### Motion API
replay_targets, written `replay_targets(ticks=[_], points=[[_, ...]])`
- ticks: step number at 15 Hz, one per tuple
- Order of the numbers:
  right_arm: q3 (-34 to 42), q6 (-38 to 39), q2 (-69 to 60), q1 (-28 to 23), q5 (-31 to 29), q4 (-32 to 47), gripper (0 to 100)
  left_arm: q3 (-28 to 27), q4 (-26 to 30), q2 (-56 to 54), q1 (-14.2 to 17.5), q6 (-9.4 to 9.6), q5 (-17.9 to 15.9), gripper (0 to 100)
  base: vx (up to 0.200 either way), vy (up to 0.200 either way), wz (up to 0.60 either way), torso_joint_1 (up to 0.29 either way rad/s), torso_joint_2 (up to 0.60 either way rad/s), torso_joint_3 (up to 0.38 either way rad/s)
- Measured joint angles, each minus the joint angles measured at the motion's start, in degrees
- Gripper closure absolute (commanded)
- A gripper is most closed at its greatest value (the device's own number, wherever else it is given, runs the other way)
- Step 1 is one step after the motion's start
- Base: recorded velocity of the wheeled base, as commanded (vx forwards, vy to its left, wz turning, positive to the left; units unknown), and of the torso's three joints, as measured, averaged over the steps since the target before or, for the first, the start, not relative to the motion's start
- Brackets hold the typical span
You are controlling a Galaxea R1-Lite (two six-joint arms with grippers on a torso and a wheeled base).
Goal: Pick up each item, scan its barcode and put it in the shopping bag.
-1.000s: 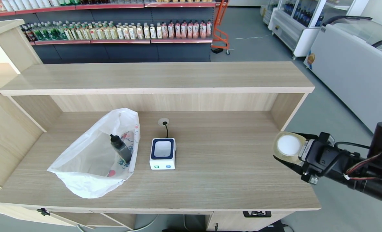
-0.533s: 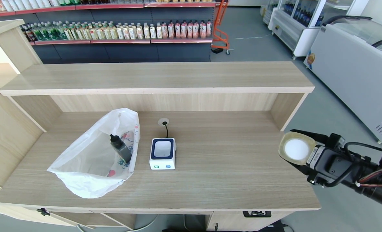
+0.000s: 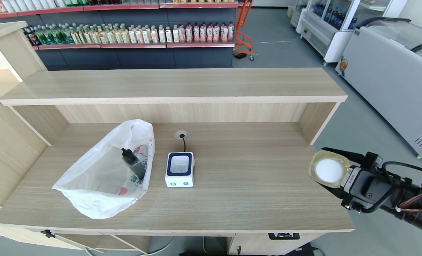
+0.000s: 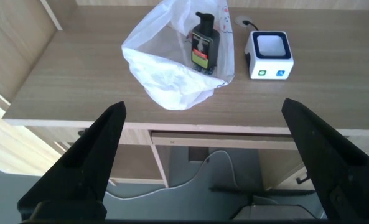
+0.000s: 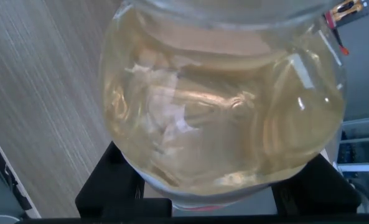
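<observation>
The left gripper (image 4: 204, 115) hangs spread wide and empty off the counter's (image 4: 60, 81) near edge. The shopping bag (image 3: 100, 185), a dark bottle (image 3: 133, 164) inside, lies at 9 o'clock of the scanner (image 3: 179, 169). At 3 o'clock, over the counter's right edge, the right gripper (image 3: 324, 168) clamps a pale jar (image 3: 330, 170).

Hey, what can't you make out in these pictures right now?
Barcode on the jar: the head view faces its white lid, the right wrist view sits against the glass.
Anything beneath the black bottle in the shopping bag: bag folds cover it.
Markings on the scanner: too small, head and left wrist views.
</observation>
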Motion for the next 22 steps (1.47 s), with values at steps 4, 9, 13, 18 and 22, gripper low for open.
replay_targets(ticks=[4,9,13,18,22], points=[[-0.37,0.24,0.16,0.06,-0.11,0.04,100,0.00,0.02,0.00,-0.01,-0.05,-0.05,0,0.000,0.200,0.00,0.006,0.00,0.002],[-1.33,0.55,1.55,0.26,0.41,0.01,100,0.00,0.00,0.00,0.00,-0.07,-0.02,0,0.000,0.200,0.00,0.001,0.00,0.002],[-7.28,2.24,5.53,0.21,1.85,0.01,100,0.00,0.00,0.00,0.00,0.00,-0.02,0,0.000,0.200,0.00,0.000,0.00,0.005],[-12.68,2.30,12.51,0.61,5.99,-2.22,100,0.00,0.00,0.00,0.00,0.02,-0.05,0,0.000,0.200,0.00,0.003,0.00,0.003],[-13.53,2.77,18.88,0.69,10.26,-11.92,100,0.00,0.00,0.00,0.00,0.02,-0.02,0,0.000,0.000,0.00,0.000,0.00,0.000]])
